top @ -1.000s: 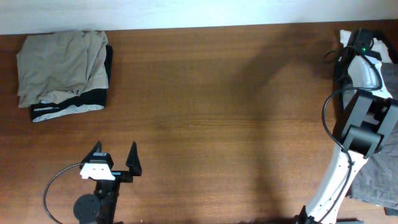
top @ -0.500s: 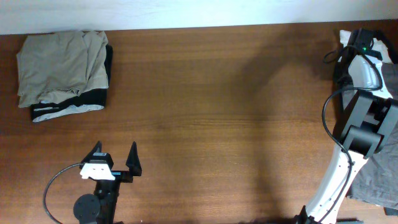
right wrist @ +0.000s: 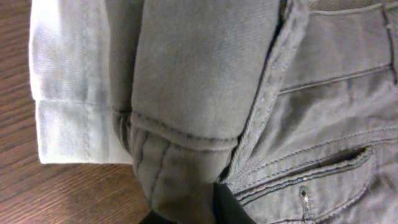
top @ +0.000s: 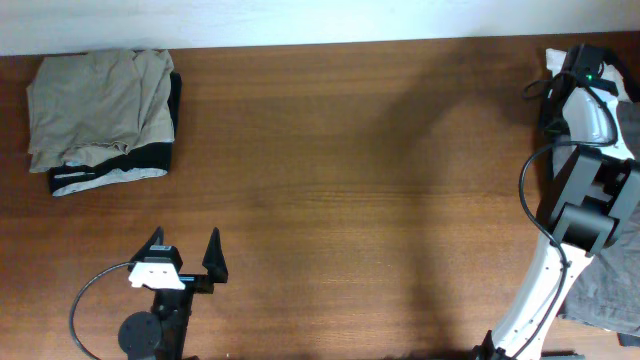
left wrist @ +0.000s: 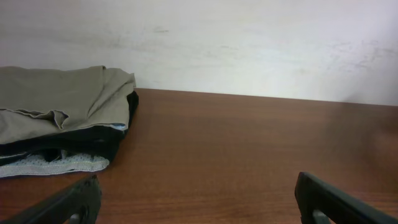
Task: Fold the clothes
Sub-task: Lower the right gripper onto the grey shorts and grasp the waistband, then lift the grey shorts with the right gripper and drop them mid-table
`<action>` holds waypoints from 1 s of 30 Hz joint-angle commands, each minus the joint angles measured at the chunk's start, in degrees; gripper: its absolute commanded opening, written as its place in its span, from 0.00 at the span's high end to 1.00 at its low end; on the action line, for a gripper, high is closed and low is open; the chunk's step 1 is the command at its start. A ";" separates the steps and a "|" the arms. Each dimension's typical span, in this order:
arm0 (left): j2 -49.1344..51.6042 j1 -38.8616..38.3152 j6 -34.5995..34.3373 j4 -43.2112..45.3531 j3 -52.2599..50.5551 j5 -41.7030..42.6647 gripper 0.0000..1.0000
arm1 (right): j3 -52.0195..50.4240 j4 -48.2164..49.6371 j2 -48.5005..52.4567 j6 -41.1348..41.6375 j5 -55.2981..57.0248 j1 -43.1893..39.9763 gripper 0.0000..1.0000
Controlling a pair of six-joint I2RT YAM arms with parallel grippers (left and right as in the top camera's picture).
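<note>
A folded stack of clothes [top: 100, 120], beige on top of black-and-white trimmed pieces, lies at the table's back left; it also shows in the left wrist view [left wrist: 59, 124]. My left gripper [top: 185, 255] is open and empty near the front edge, its fingers spread wide over bare wood [left wrist: 198, 182]. My right gripper [top: 585, 68] is at the far back right corner. In the right wrist view its dark fingers [right wrist: 205, 205] pinch a fold of grey shorts [right wrist: 205, 68] with a stitched pocket and white lining [right wrist: 74, 81].
The brown wooden table [top: 350, 200] spans the view, with a white wall behind it [left wrist: 249, 43]. More grey fabric [top: 610, 295] lies along the table's right side, beside the right arm. A cable loops by the left arm's base [top: 85, 300].
The right arm's wrist has shifted very slightly to the right. The left arm and the folded stack have not moved.
</note>
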 commanded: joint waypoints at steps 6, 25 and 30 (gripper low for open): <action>-0.33 -0.24 -0.31 0.13 -0.39 -0.15 0.01 | 0.87 -3.08 -5.86 1.86 -0.50 -0.11 0.69; -0.33 -0.24 -0.31 0.13 -0.39 -0.15 0.01 | 0.85 -5.27 -11.89 2.10 -7.72 12.85 0.96; -0.33 -0.24 -0.31 0.13 -0.39 -0.15 0.01 | 0.85 -6.95 -11.93 3.58 -8.83 21.31 0.96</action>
